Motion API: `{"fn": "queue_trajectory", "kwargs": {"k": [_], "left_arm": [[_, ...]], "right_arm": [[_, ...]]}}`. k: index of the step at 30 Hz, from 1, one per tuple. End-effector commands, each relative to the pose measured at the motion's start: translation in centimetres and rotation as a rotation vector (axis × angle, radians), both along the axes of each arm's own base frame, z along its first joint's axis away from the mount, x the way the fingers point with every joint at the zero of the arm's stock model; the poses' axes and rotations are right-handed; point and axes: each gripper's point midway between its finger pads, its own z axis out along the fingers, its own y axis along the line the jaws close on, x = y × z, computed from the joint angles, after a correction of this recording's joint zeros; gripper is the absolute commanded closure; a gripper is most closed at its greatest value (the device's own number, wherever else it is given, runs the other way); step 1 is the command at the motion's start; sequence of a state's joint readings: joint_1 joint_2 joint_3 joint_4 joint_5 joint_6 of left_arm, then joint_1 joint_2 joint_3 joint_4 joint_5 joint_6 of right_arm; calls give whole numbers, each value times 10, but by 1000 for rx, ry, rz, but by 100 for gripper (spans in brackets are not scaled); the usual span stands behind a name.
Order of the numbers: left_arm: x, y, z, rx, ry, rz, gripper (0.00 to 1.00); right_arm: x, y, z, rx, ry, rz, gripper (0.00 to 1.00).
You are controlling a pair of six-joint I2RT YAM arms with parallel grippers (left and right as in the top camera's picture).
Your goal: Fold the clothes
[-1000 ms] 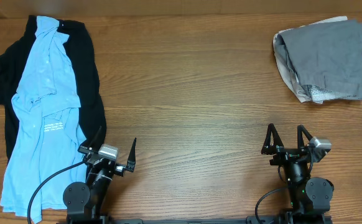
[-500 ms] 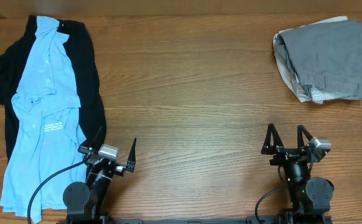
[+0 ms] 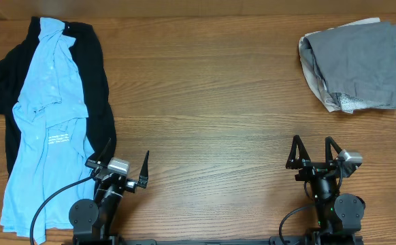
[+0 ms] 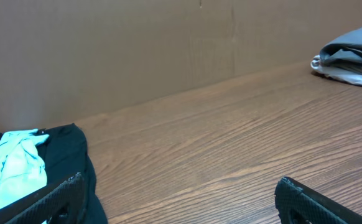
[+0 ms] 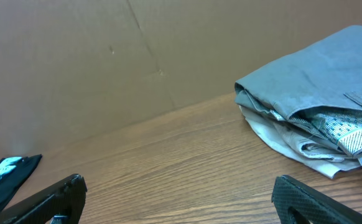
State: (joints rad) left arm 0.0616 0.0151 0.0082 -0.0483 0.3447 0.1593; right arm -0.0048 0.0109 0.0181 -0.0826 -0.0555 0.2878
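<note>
A blue shirt (image 3: 45, 129) lies long and crumpled by the left edge of the table (image 3: 205, 88). It runs from the far left corner down toward the near edge. It has small white letters on it. Under it lies a black shirt (image 3: 97, 75), which sticks out on both sides.

At the far right corner sits a grey pile (image 3: 358, 64) of folded clothes. A white piece (image 3: 328, 103) peeks out from under it.

The left gripper (image 3: 128, 151) is by the near edge, on the left side. Its fingers (image 4: 56, 198) are spread wide and hold nothing. One finger is just beside the near end of the black shirt. I cannot tell if it touches the cloth. A black cable (image 3: 48, 201) from this arm bends over the near end of the blue shirt.

The right gripper (image 3: 311, 141) is by the near edge, on the right side. Its fingers are spread wide too, with nothing in them. It is well apart from the grey pile.

A brown wall (image 4: 137, 43) stands behind the far edge.
</note>
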Motion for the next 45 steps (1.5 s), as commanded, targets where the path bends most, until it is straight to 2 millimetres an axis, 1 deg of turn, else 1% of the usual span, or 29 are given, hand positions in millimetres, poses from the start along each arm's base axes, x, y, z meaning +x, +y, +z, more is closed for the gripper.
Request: {"fn": "queue_trajectory", "kwargs": {"k": [1,9,13,16,20,21,22,24,26,27,31,32,35,39,41,42,43,45], "left_arm": [[0,3,2,-8,-9,16,0],[-1,-2,2,-4,-10,-14,0],[-1,-2,2,-38,0,-12,0],[-2,-2,5,-69,12,-11,0],[-7,-2,21,-76,21,-9,0],[-10,-2,30,-76,26,-9,0],[-10,-2,33,-76,29,-9,0],[-14,-2,48,-87,53,-7,0],[-14,-2,60,-109,84,-5,0],[-12,-2,69,-122,108,-3,0],[-2,-2,87,-143,213,3,0],[3,-2,92,-146,264,6,0],[16,0,103,-150,387,15,0],[35,1,117,-142,575,19,0],[48,2,125,-125,687,15,0],[53,2,126,-123,729,16,0],[62,3,126,-109,779,13,0],[78,4,118,-97,828,7,0]], "right_arm": [[0,2,-2,2,-3,10,0],[0,6,-2,2,-4,33,0],[-2,18,0,-14,-12,107,0],[-6,31,9,-88,-36,184,0],[-10,33,27,-110,-69,190,0],[-12,33,35,-111,-78,192,0],[-14,34,39,-116,-85,199,0],[-20,41,51,-139,-99,237,0],[-24,41,60,-136,-75,241,0],[-25,41,64,-134,-60,242,0],[-25,41,84,-129,-16,246,0],[-24,43,94,-128,11,258,0],[-19,45,104,-117,82,276,0],[-2,47,109,-94,236,300,0],[11,57,109,-108,347,371,0],[17,60,108,-103,399,400,0],[26,64,106,-90,462,430,0],[41,70,105,-58,538,472,0]]}}
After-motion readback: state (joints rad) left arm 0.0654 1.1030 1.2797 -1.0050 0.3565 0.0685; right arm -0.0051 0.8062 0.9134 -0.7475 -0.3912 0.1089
